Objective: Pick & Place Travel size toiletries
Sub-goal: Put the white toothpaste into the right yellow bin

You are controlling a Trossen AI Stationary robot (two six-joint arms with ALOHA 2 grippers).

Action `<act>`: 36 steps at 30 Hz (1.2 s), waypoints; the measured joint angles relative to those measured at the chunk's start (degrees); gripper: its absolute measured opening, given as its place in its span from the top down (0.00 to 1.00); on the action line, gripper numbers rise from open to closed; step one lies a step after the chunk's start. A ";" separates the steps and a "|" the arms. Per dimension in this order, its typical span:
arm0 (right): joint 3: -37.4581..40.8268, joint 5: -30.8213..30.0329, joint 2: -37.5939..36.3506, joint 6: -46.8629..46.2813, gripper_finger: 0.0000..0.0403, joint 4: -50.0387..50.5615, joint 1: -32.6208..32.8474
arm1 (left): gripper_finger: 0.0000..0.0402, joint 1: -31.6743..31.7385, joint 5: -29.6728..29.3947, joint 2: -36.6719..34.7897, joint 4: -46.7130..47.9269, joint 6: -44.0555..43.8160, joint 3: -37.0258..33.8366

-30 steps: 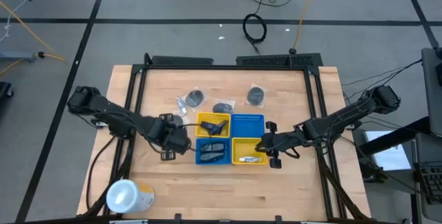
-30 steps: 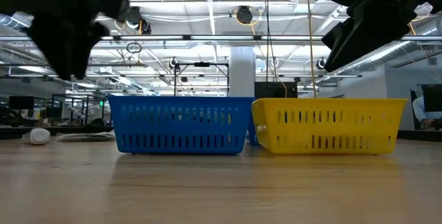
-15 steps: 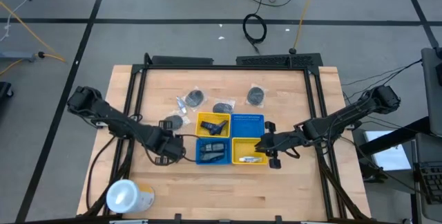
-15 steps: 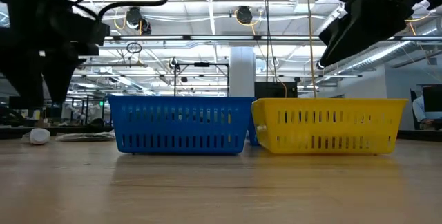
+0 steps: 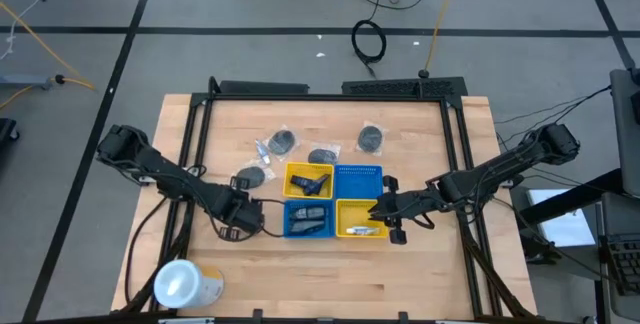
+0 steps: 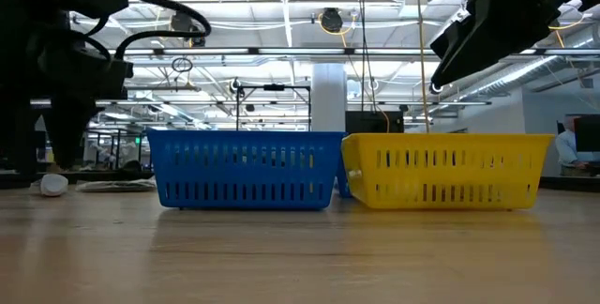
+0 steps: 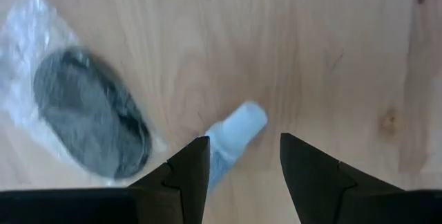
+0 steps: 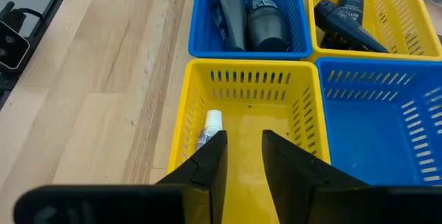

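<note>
A small white tube (image 7: pixel 233 135) lies flat on the wooden table beside a dark grey round piece in a clear wrapper (image 7: pixel 90 113). My left gripper (image 7: pixel 242 144) points down over the tube, open, one finger on each side of it. In the high view this gripper (image 5: pixel 240 222) stands left of the near blue tray (image 5: pixel 308 221). My right gripper (image 8: pixel 242 151) is open and holds nothing. It hangs above the near yellow tray (image 8: pixel 186 106), where another white tube (image 8: pixel 209 131) lies. Several wrapped round pieces (image 5: pixel 322 156) lie on the far part of the table.
Four square trays stand together at the table's middle. The near blue tray (image 8: pixel 200 37) holds dark bottles, the far yellow tray (image 8: pixel 407 16) holds two crossed dark items, and the far blue tray (image 8: pixel 414 120) stands beside it. A white-topped yellow cylinder (image 5: pixel 185 284) lies at the near left corner.
My left gripper has sunk toward the table, shifted toward the near left, and rolled a little. It has stayed open.
</note>
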State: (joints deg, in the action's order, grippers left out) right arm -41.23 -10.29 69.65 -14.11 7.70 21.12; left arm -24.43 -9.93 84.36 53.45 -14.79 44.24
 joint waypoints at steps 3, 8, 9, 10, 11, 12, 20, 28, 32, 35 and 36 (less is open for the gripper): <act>0.00 0.00 0.00 0.05 0.79 -0.10 0.00 | 0.57 0.00 0.01 -0.02 -3.06 2.63 -0.92; 0.00 -0.06 0.00 0.07 0.79 -0.19 0.00 | 0.57 0.02 0.00 -0.04 -4.44 4.24 -3.11; 0.00 -0.04 0.00 0.05 0.79 -0.19 0.00 | 0.57 0.02 0.00 -0.04 -4.45 4.14 -3.52; 0.00 -0.06 0.00 0.05 0.79 -0.19 0.00 | 0.57 0.02 0.00 -0.04 -4.48 4.01 -3.79; 0.00 -0.07 0.00 0.05 0.79 -0.19 0.00 | 0.57 0.02 0.00 -0.04 -4.63 3.98 -3.84; 0.00 -0.08 0.00 0.07 0.79 -0.19 0.00 | 0.57 0.02 -0.02 -0.04 -5.26 4.02 -3.83; 0.00 -0.10 0.00 0.31 0.79 -0.19 0.00 | 0.57 0.02 -0.57 -0.04 -6.93 5.80 -3.80; 0.00 -0.12 0.00 0.63 0.79 -0.19 0.00 | 0.57 0.34 -1.65 -0.04 -6.52 -17.91 -1.58; 0.02 -0.15 0.00 1.55 0.79 -0.23 -0.02 | 0.56 1.53 0.36 -0.04 -5.14 -39.97 1.62; 0.00 -0.14 0.00 1.55 0.80 -0.24 -0.02 | 0.56 2.65 3.62 -0.07 -3.80 -56.74 3.30; 0.00 -0.13 0.00 1.55 0.80 -0.26 -0.02 | 0.56 2.94 4.83 -0.07 -3.62 -61.77 3.44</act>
State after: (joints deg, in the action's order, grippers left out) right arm -41.23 -10.42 69.65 -12.56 7.44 21.10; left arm -21.49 -5.11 84.29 49.83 -76.56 47.68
